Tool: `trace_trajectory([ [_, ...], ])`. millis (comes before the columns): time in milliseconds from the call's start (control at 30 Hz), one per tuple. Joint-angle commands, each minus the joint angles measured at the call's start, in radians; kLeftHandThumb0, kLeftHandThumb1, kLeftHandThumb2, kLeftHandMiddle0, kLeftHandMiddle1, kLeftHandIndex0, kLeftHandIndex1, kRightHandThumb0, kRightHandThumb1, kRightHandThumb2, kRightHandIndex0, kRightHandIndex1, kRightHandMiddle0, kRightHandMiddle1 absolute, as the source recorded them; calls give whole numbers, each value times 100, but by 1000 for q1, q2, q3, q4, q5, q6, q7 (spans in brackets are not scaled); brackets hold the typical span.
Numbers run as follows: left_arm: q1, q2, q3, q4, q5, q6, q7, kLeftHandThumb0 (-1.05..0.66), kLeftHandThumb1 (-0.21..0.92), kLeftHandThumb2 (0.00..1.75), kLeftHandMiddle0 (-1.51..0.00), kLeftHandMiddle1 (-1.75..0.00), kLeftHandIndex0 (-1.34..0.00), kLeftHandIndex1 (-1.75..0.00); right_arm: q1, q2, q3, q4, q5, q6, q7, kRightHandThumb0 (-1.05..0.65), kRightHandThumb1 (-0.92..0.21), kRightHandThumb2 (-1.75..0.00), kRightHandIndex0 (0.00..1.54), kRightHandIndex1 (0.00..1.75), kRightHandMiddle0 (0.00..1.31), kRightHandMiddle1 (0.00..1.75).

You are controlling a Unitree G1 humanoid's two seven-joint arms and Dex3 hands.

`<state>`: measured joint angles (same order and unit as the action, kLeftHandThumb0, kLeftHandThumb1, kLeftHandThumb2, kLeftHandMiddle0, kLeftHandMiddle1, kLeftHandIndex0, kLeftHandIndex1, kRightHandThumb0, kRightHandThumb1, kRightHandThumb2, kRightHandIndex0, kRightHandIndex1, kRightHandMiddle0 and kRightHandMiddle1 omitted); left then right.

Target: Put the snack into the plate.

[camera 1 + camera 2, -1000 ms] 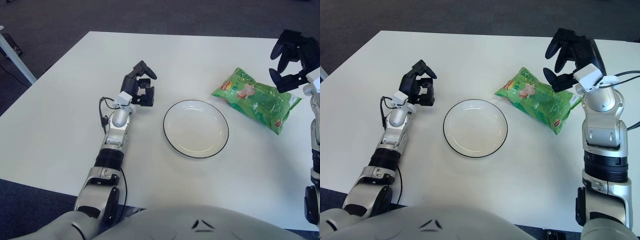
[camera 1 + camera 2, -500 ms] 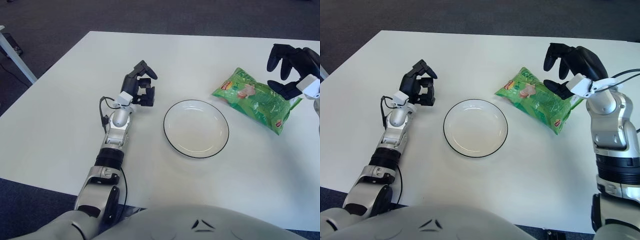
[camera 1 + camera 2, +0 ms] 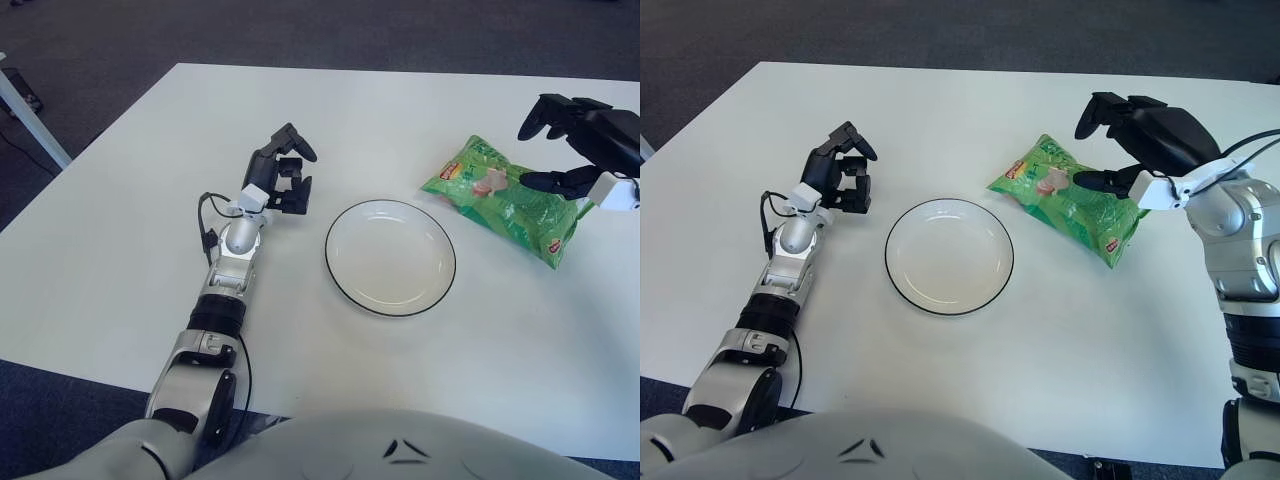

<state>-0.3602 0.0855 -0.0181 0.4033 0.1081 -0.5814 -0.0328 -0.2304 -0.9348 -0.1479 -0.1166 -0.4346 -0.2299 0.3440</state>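
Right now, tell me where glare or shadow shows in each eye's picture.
Left eye view: soft sheen on the snack bag, faint shadow under the left robot hand. Right eye view: the plate is evenly lit with no hard glare; the right robot hand is open above the bag.

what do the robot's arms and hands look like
Both arms are silver-grey metal segments joined by black rings, ending in black three-finger hands. The left hand has a white wrist block and a thin black cable looping beside the forearm. The right hand has a white palm piece and a black cable behind its wrist.
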Motion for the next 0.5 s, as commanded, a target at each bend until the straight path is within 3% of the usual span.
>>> trace_trajectory([
  [0, 64, 0, -5, 50, 12, -12, 12, -47, 34, 129, -130, -175, -59, -175, 8, -23, 10, -5, -20, -2, 25, -103, -92, -73, 0, 54, 0, 81],
  [200, 61, 2, -8, 57, 17, -23, 15, -47, 34, 128, -130, -175, -59, -175, 0, -20, 16, -6, -14, 15, 67, -105, -92, -82, 0, 12, 0, 43],
  [467, 62, -1, -9, 61, 21, -30, 20, -47, 35, 127, -130, -175, -58, -175, -3, -7, 23, -22, 23, 46, 133, -105, -92, -83, 0, 1, 0, 13],
])
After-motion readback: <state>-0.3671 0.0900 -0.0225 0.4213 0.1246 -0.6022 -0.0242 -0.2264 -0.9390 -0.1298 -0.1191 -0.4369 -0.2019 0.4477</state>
